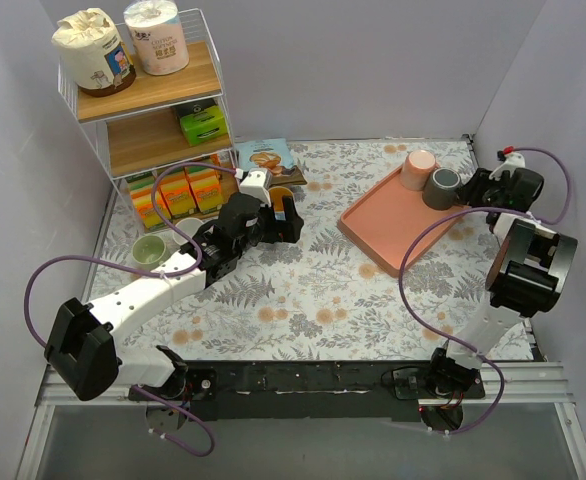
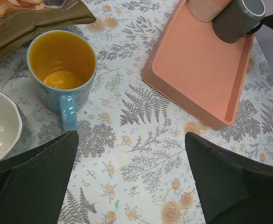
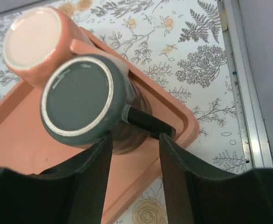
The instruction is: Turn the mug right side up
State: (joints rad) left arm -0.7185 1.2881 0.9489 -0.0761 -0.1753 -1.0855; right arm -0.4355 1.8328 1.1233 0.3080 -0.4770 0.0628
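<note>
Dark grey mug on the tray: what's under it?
The dark grey ceramic mug stands base-up on the salmon-pink plastic tray, beside an upside-down pink mug. Its mouth faces down, so anything beneath or inside is hidden.

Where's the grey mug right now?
Top view, far right: the grey mug sits upside down on the pink tray, beside the pink mug.

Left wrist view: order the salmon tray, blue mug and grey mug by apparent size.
1. salmon tray
2. blue mug
3. grey mug, though it sits farther away and is cut off by the frame edge.
</note>
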